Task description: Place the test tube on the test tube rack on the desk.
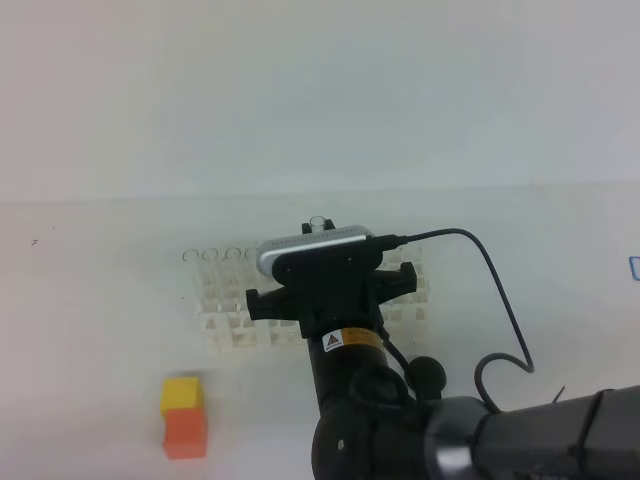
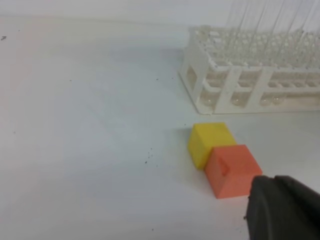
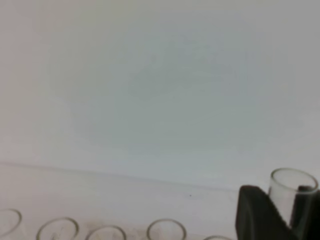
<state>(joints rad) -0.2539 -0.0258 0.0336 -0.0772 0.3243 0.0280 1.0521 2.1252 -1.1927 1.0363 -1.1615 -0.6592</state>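
The right fingers (image 3: pixel 265 212) are closed narrowly on the test tube (image 3: pixel 289 192), whose open rim stands upright between them just above the test tube rack (image 1: pixel 225 315). The left fingers (image 2: pixel 285 210) are shut and hold nothing, resting low near the yellow-and-orange blocks (image 2: pixel 222 157). We judge the placing step is in hand: the tube must next be lined up over a free hole and lowered straight, clear of the rims of the tubes already standing there (image 3: pixel 166 229). The bench (image 1: pixel 90 300) is plain white and smooth, backed by a pale bare wall (image 1: pixel 320 90).
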